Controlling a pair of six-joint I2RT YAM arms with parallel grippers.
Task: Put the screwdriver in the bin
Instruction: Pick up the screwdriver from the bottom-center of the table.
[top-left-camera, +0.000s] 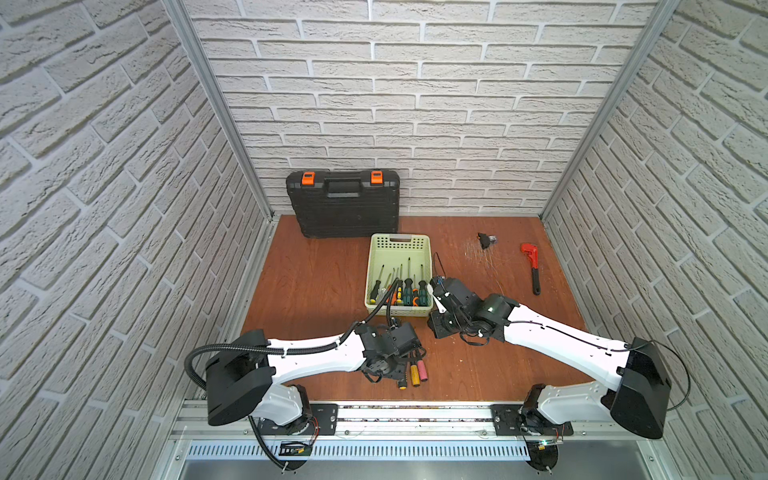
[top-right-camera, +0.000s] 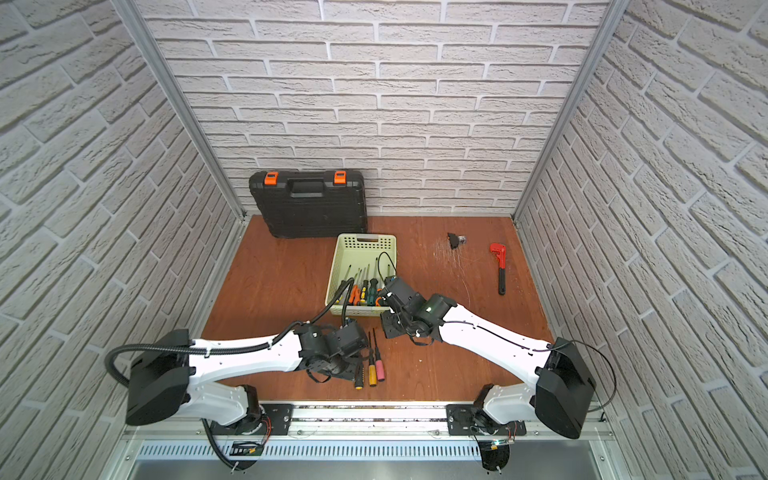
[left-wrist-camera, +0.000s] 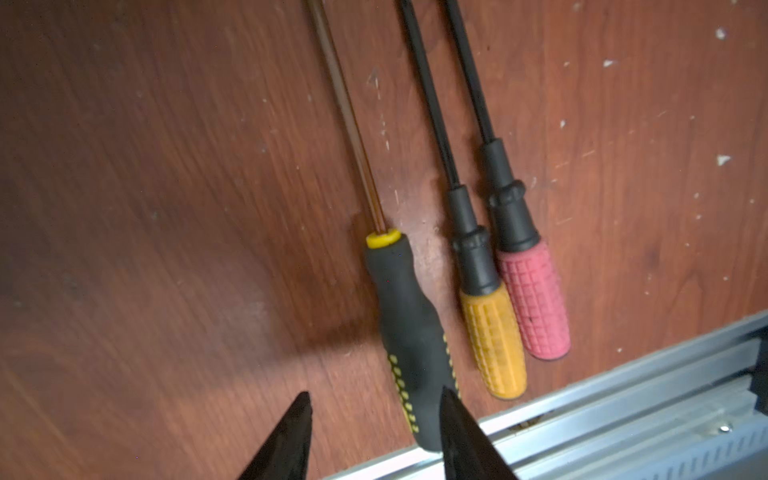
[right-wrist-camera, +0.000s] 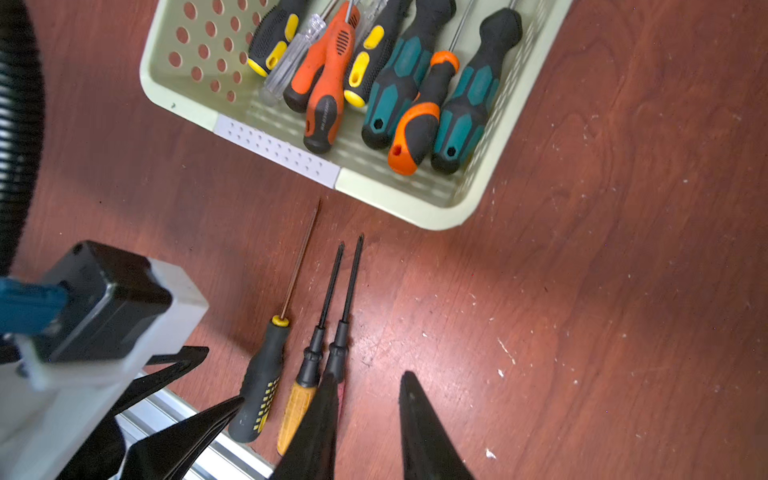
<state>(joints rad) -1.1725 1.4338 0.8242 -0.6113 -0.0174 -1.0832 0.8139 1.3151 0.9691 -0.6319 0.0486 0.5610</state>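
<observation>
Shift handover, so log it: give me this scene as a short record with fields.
bin: pale green, holds several screwdrivers
loose on table: black-and-yellow screwdriver, yellow screwdriver, pink screwdriver, side by side near the front rail
left gripper: open, empty, at the black-and-yellow screwdriver's handle end
right gripper: open, empty, pointed toward the pink screwdriver
also there: red wrench; black toolcase at the back wall

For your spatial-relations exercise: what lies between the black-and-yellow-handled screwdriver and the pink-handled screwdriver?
The orange-yellow-handled screwdriver with a black shaft lies between them, clearest in the left wrist view.
</observation>
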